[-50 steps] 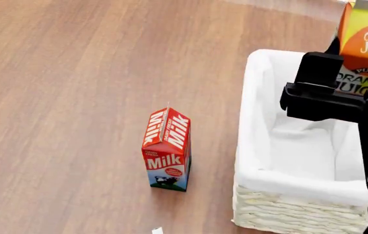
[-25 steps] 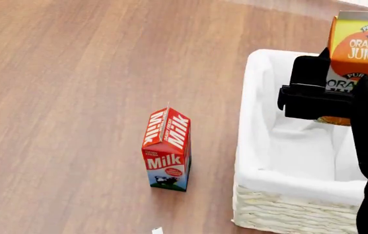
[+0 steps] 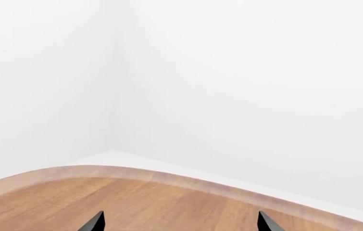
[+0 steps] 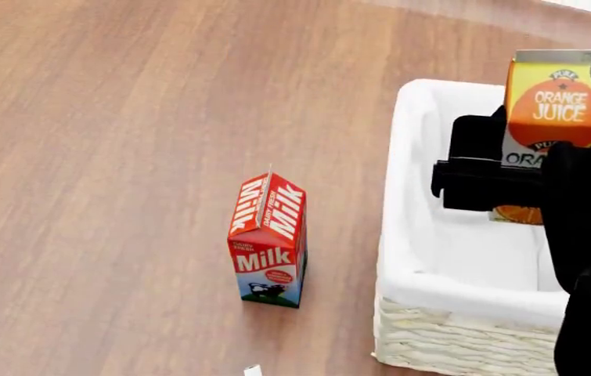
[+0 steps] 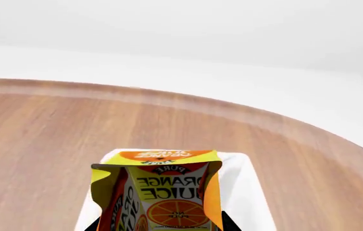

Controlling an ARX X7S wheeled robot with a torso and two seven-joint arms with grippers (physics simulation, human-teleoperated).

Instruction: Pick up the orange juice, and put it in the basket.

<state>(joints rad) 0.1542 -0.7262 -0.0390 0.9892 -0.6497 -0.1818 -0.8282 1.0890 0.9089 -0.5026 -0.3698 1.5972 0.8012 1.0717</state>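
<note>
Wood tabletop (image 4: pixel 117 157), milk carton (image 4: pixel 268 241) unmoved: over the last second the right gripper (image 4: pixel 504 182), clamped on the orange juice (image 4: pixel 545 117), has carried it leftward over the basket (image 4: pixel 405 196), ready for lowering; left gripper (image 3: pixel 178 224) apart, idle.
</note>
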